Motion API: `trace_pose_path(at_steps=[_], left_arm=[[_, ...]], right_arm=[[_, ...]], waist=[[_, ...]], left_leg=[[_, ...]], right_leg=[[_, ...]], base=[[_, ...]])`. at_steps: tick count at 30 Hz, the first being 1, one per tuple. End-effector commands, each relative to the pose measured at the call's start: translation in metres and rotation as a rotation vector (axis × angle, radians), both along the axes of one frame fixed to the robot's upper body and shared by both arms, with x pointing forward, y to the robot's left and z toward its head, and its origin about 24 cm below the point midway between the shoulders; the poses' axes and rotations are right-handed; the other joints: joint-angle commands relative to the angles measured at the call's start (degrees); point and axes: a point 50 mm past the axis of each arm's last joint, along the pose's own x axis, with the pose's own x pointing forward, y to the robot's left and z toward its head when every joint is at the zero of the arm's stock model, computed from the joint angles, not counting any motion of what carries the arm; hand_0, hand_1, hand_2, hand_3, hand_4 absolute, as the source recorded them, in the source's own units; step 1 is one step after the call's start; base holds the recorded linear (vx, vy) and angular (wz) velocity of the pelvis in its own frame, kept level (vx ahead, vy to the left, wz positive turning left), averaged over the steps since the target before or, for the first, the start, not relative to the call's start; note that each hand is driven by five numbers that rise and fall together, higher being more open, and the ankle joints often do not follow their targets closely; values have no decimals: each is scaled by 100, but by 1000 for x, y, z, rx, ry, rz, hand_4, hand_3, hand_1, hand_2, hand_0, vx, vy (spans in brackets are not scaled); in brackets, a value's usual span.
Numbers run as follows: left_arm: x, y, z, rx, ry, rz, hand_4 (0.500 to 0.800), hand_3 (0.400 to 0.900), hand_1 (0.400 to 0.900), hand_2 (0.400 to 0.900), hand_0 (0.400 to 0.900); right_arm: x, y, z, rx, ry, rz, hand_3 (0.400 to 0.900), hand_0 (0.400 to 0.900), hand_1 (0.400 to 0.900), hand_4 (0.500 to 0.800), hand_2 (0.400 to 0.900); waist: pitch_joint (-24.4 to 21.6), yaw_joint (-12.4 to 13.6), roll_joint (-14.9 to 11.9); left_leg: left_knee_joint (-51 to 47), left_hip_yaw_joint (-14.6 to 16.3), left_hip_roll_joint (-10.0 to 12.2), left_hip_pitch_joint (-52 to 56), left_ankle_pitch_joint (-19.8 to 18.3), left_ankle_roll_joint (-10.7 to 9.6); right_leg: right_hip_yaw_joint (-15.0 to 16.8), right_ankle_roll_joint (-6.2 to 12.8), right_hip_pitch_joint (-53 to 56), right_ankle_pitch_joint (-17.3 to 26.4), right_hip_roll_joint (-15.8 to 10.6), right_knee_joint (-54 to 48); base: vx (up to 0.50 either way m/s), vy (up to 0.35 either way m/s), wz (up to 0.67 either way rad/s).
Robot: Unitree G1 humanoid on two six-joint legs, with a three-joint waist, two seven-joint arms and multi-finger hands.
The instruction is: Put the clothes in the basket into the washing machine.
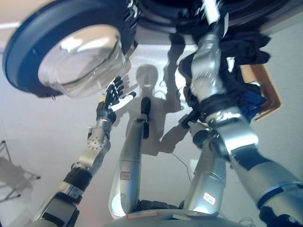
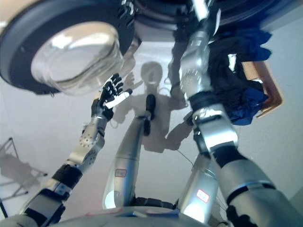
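One basket (image 1: 265,92) (dark clothes (image 2: 234,94) inside), washer door (image 1: 71,52) open

**Layout: door left, drum top, basket right**

The washing machine door (image 1: 71,52) is swung open at upper left, with the drum opening (image 2: 199,9) just to its right along the top edge. The basket (image 1: 262,90) is seen at right, below the opening, with clothes (image 2: 236,90) piled in and over it. The left hand (image 1: 111,97) is placed just below the door. The right arm (image 1: 208,66) is extended up into the opening, passing beside the clothes.
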Motion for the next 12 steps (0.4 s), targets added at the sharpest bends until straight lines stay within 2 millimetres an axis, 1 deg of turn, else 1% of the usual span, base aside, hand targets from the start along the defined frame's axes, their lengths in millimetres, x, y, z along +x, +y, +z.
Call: trace_pose_path(at_steps=[1, 2, 3, 4, 6, 7, 8, 10, 12], left_arm=[[-16, 10, -24, -59, 51, 70, 800, 900, 900, 900, 900], [-18, 9, -28, -76, 66, 76, 800, 900, 900, 900, 900], [-22, 12, -34, -83, 87, 89, 800, 900, 900, 900, 900], [-26, 11, -41, -93, 115, 95, 800, 900, 900, 900, 900], [-34, 14, -55, -109, 168, 119, 800, 900, 900, 900, 900], [-34, 14, -55, -109, 168, 119, 800, 900, 900, 900, 900], [-43, 22, -70, -113, 225, 149, 800, 900, 900, 900, 900], [-54, 29, -83, -126, 282, 179, 800, 900, 900, 900, 900], [-67, 36, -103, -119, 375, 212, 800, 900, 900, 900, 900]], right_arm=[[-11, -7, -38, -92, 21, -50, 900, 900, 900, 800, 900], [-17, -5, -60, -101, 72, -36, 900, 900, 900, 800, 900], [-22, -5, -79, -106, 119, -30, 900, 900, 900, 800, 900], [-27, -5, -98, -107, 178, -28, 900, 900, 900, 800, 900], [-41, -8, -135, -147, 278, -20, 900, 900, 900, 800, 900], [-41, -8, -135, -147, 278, -20, 900, 900, 900, 800, 900], [-59, -17, -173, -210, 395, -13, 900, 900, 900, 800, 900], [-79, -25, -208, -236, 515, -9, 900, 900, 900, 800, 900], [-103, -37, -243, -266, 647, -9, 900, 900, 900, 800, 900]], waist=[[-1068, -261, -109], [-1086, -322, -140], [-1092, -324, -142], [-1101, -378, -179], [-1114, -473, -221], [-1098, -475, -216], [-1175, -510, -281], [-1233, -572, -328], [-1332, -608, -372]], left_leg=[[-1015, 92, -229, 707, -32, 96], [-1212, 96, -229, 993, 15, 82], [-1392, 61, -229, 1297, 57, 72], [-1618, 129, -231, 1522, 274, 95], [-1939, 145, -229, 2120, 347, 64], [-1947, 141, -228, 2141, 350, 63], [-2255, 161, -194, 2696, 406, 21], [-2558, 245, -164, 3227, 448, -18], [-2896, 291, -158, 3773, 521, -80]], right_leg=[[-217, 915, 362, -265, 231, -137], [-232, 932, 657, -201, 298, -393], [-294, 944, 931, -154, 366, -584], [-416, 869, 1183, 82, 376, -866], [-445, 913, 1808, 214, 507, -1297], [-451, 914, 1833, 218, 511, -1309], [-481, 952, 2412, 282, 623, -1670], [-528, 985, 2986, 344, 725, -1958], [-583, 1033, 3621, 418, 840, -2385]], base=[[94, 48, -18], [126, 33, -20], [35, 56, -15], [52, 63, -17], [87, 53, -14], [185, 29, -20], [196, 24, -20], [217, 25, -22], [147, -5, -13]])
